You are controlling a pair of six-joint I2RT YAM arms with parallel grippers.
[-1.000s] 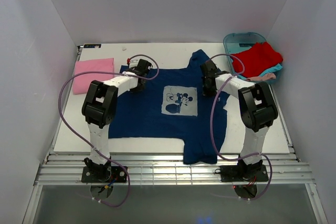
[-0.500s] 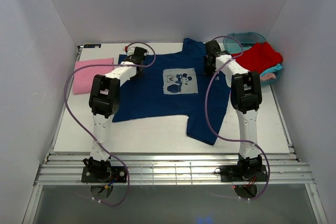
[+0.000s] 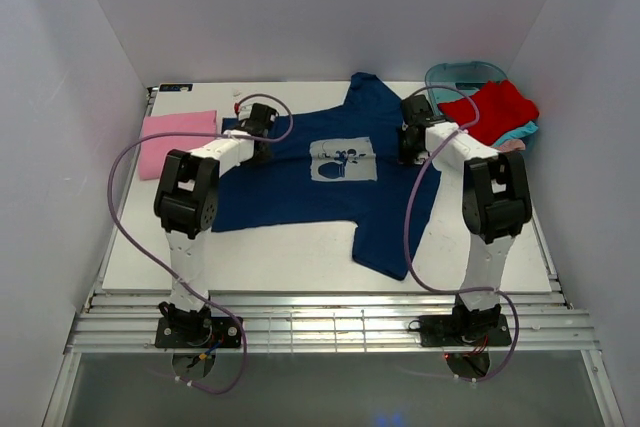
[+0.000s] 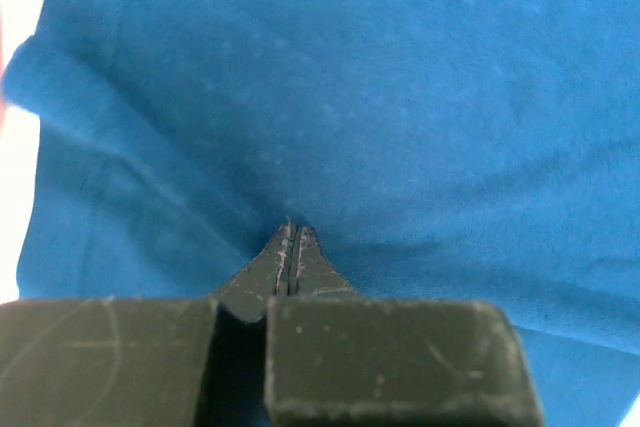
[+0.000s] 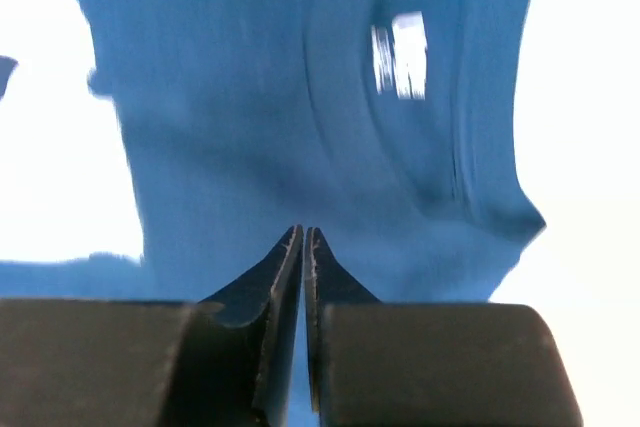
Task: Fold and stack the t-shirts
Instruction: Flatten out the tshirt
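Dragging the held part of the navy t-shirt (image 3: 290, 187) back down toward the arms' bases, left gripper (image 4: 292, 235) and right gripper (image 5: 303, 237) stay pinched on its cloth, likely flattening it for folding.

Bright, even light; navy t-shirt (image 5: 250, 97) blurred close-up, its surroundings blown white.

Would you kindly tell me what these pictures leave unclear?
- Top view: the teal t-shirt lies mostly under the red t-shirt in the tub.
- Top view: the print on the navy t-shirt is too small to read.
- Right wrist view: blur smears a pale patch amid the cloth.
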